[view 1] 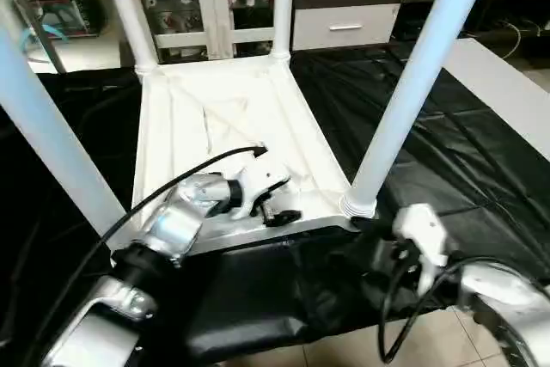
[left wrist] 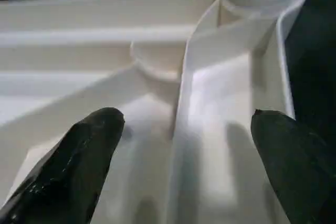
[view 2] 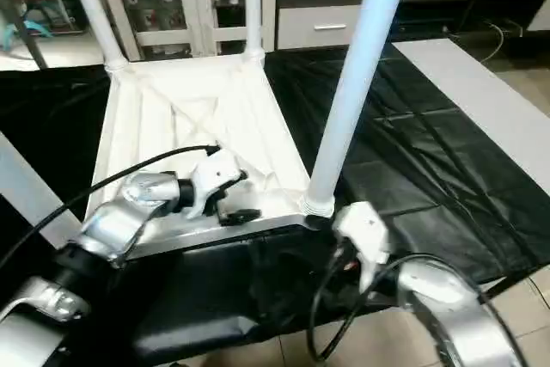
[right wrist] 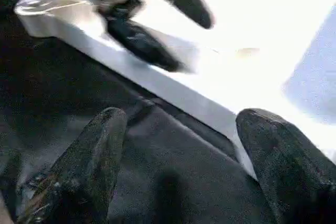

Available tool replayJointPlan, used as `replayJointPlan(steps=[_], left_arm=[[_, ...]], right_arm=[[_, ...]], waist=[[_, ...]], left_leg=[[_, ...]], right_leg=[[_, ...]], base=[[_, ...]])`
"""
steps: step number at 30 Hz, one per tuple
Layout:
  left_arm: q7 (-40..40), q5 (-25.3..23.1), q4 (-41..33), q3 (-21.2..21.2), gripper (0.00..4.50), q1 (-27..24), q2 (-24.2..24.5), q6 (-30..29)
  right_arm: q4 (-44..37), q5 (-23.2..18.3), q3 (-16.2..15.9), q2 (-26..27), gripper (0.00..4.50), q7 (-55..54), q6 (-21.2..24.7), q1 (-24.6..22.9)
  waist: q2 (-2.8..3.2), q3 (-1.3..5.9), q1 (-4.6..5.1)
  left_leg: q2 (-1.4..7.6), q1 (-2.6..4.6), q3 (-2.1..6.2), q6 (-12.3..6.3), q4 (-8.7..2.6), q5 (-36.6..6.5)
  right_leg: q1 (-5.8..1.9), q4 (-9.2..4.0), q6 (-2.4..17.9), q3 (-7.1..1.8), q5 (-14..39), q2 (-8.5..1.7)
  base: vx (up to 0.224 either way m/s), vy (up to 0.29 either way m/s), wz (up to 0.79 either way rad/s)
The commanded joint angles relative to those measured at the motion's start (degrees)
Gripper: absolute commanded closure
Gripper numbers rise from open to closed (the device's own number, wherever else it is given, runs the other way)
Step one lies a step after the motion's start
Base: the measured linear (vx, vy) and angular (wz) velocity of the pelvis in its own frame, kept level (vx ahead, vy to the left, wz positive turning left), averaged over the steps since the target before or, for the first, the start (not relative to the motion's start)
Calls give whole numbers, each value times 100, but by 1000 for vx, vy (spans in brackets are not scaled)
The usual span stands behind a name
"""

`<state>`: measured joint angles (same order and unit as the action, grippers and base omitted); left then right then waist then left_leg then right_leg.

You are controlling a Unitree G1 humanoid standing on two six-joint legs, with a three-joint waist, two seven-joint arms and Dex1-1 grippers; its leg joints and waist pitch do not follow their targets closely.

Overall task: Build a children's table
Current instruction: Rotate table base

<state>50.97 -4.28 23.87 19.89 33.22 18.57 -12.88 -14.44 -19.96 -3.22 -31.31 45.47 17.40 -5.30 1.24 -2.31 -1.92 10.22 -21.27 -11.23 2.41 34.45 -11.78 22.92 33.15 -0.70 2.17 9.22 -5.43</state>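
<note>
Tabletop (view 1: 225, 139): laid underside up, ribs exposed.
Legs (view 1: 411, 92): four seated upright in corners; tops cut off.
Left gripper (left wrist: 181, 145): spread wide, empty, over the rim.
Right gripper (right wrist: 178, 161): spread, empty.

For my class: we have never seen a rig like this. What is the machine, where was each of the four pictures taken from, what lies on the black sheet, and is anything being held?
The machine is a humanoid robot with two silver arms. Two pictures come from a pair of cameras on its head, looking down over the arms. The other two come from cameras on its wrists, looking along black fingers. On the black sheet lies a white plastic tabletop, upside down, ribs showing. Four white legs stand up from its corners; the near-right leg sits in its socket. The left gripper hovers open over the tabletop's near edge. The right gripper is open above the sheet just short of that edge. Neither holds anything.
</note>
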Motion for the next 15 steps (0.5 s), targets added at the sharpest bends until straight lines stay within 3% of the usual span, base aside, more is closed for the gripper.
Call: replayJointPlan(steps=[1,5,7,15], left_arm=[[139,166,-235,-69,9,-105,-38,-285],[278,475,-425,-125,9,-31,-370,-701],[302,513,-430,-106,9,-9,-406,-747],[62,114,66,170,9,170,-559,-434]], right_arm=[[-27,-147,362,-54,86,-143,51,-82],[132,-175,679,-257,86,0,37,-219],[159,-165,713,-305,86,25,26,-240],[33,-117,696,-454,86,117,35,-281]], waist=[[-83,306,0],[-68,306,-16],[-91,303,-8],[-91,310,34]], left_leg=[[286,71,124,-350,-468,-1293],[282,77,121,-334,-459,-1324],[271,63,118,-362,-456,-1335],[265,40,135,-443,-443,-1327]], right_leg=[[-207,-361,1204,-161,1499,-264],[-205,-379,1219,-163,1607,-267],[-210,-392,1213,-157,1617,-262],[-222,-421,1085,-142,1730,-256]], base=[[0,0,0],[0,0,0],[0,0,0],[0,0,0]])
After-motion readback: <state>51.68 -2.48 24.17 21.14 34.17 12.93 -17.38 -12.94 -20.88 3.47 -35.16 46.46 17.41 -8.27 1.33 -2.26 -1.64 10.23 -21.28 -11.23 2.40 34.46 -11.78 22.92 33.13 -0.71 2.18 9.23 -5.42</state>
